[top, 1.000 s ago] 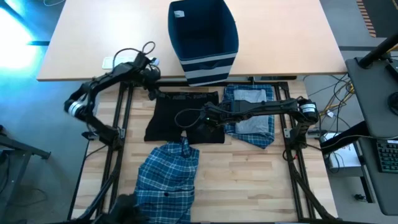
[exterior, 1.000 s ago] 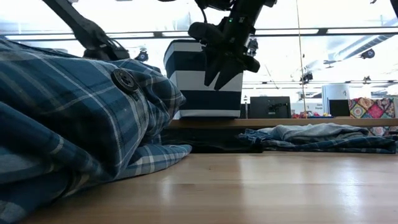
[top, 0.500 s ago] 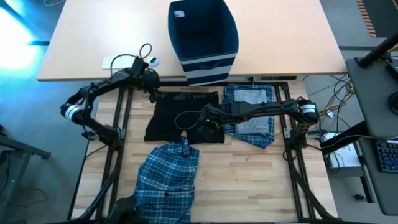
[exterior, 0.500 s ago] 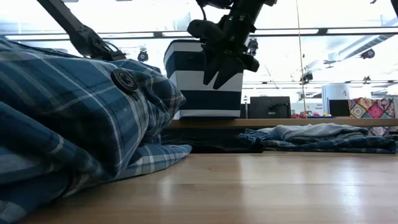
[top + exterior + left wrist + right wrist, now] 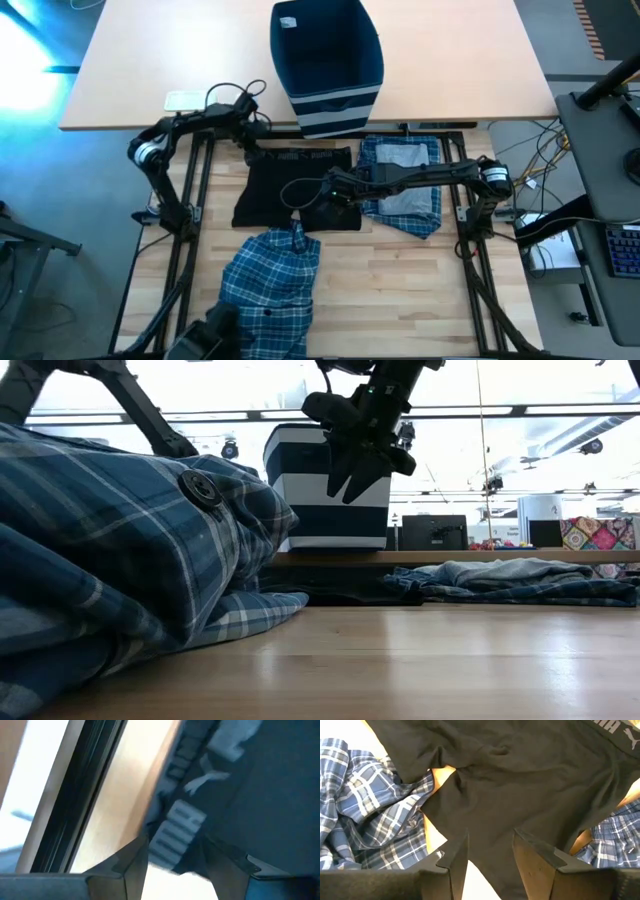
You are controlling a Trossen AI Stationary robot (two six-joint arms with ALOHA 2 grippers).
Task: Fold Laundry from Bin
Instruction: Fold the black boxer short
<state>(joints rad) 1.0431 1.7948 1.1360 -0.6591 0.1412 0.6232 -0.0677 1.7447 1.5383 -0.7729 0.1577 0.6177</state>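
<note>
Both grippers work the flat black cloth garment [image 5: 295, 187] spread on the pale wood-plank table [image 5: 400, 290]. Left gripper [image 5: 252, 152], fingers parted, straddles its grey waistband edge, whose pale lettering is too blurred to read. Right gripper [image 5: 332, 186] hangs above one of the garment's legs, fingers apart and holding nothing. Crumpled blue-and-white plaid clothes [image 5: 272, 285] lie near. Soft navy fabric bin [image 5: 325, 60] with pale stripes stands on the adjoining tan desk.
</note>
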